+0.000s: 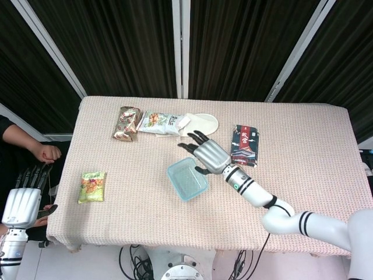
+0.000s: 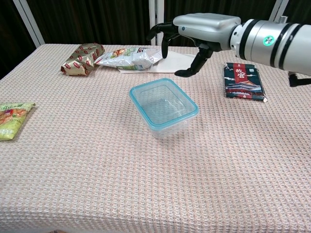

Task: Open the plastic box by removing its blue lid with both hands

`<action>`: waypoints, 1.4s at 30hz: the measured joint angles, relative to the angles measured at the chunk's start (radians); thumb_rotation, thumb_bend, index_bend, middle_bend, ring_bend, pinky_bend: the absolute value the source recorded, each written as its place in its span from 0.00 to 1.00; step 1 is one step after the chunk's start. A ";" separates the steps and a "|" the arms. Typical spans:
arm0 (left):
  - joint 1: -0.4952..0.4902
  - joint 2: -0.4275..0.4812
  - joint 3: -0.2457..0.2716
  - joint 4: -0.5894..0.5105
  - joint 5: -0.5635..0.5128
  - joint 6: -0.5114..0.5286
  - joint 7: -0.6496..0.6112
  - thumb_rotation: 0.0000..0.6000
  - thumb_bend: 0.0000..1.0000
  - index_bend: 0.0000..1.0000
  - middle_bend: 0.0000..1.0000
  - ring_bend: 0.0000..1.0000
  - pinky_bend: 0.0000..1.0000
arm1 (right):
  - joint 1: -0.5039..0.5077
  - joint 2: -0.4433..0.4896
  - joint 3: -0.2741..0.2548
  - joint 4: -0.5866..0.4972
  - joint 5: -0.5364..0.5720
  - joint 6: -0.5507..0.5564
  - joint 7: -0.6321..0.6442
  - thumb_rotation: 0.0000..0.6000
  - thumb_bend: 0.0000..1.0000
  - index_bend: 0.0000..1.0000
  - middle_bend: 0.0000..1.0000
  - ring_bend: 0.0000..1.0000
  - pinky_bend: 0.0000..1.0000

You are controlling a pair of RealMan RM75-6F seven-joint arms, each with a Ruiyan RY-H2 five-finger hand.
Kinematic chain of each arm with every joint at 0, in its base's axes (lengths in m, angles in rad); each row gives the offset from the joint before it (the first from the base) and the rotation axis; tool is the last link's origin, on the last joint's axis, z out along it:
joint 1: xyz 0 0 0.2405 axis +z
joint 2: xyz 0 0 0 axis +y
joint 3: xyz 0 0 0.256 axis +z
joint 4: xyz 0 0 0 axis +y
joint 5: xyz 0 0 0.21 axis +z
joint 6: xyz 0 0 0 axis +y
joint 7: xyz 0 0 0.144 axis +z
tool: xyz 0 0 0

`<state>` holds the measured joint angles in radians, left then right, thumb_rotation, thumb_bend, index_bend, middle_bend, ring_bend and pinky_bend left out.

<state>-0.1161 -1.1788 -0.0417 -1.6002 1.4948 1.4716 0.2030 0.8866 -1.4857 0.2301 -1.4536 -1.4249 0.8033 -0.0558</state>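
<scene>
The right hand point(image 2: 194, 36) hovers spread above the plastic box point(image 2: 164, 108); the left hand point(image 1: 22, 201), off the surface's left edge, looks flat and empty.

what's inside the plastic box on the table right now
Nothing shows inside the plastic box: through its clear blue lid and walls only the woven tablecloth appears. The right hand hovers above it, not touching.

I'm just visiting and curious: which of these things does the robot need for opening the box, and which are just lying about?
For the job:
plastic box
blue lid
right hand
left hand

Lying about:
green snack bag
brown packet
white snack bag
dark packet
</scene>
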 measured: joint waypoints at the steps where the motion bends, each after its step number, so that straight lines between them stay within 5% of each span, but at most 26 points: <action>1: 0.000 -0.001 0.001 -0.001 0.004 0.001 0.001 1.00 0.00 0.03 0.01 0.00 0.08 | -0.005 0.019 -0.013 -0.034 -0.027 0.006 0.032 1.00 0.28 0.13 0.36 0.02 0.00; 11: 0.008 -0.009 0.009 -0.002 0.016 0.019 0.004 1.00 0.00 0.03 0.01 0.00 0.08 | 0.028 0.061 -0.150 -0.153 -0.286 0.038 0.264 1.00 0.19 0.05 0.36 0.02 0.00; 26: 0.014 -0.023 0.019 0.031 0.021 0.014 -0.029 1.00 0.00 0.03 0.01 0.00 0.08 | 0.042 -0.086 -0.180 -0.005 -0.251 0.016 0.041 1.00 0.09 0.05 0.36 0.02 0.00; 42: -0.091 -0.003 0.001 -0.008 0.083 -0.081 0.010 1.00 0.00 0.03 0.01 0.00 0.07 | -0.063 0.019 -0.237 -0.067 -0.190 0.103 -0.015 1.00 0.08 0.05 0.36 0.02 0.00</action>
<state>-0.2066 -1.1822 -0.0406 -1.6087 1.5777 1.3904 0.2135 0.8236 -1.4669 -0.0071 -1.5205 -1.6145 0.9063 -0.0709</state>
